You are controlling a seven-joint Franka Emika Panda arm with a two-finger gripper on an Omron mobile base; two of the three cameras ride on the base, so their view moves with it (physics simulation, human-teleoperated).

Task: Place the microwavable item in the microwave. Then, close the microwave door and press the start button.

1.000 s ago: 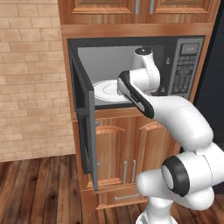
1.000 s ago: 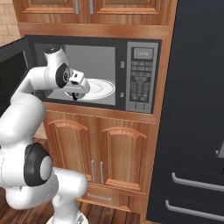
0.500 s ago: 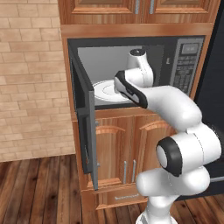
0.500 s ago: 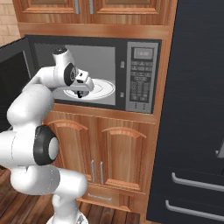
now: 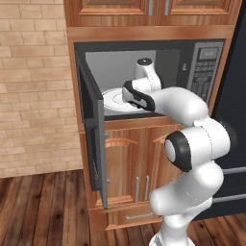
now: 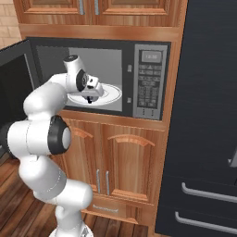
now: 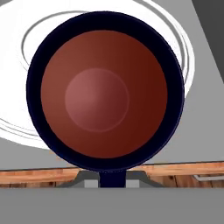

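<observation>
The end effector (image 6: 89, 98) is gripping the cup (image 7: 105, 89) by its handle, holding it at the front edge of the microwave (image 5: 144, 79) cavity, just over the near side of the plate (image 5: 114, 100). To do this step well, the arm is best carrying the cup further in, level and upright, until it is hanging over the plate's middle, then lowering it until it rests before letting go. Releasing here is risking a tip at the plate's edge, and the door (image 5: 93, 139), standing wide open, needs a clear swing afterwards.

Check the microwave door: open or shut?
Open. The microwave door is swung out to the left, exposing the cavity and white turntable plate.
</observation>
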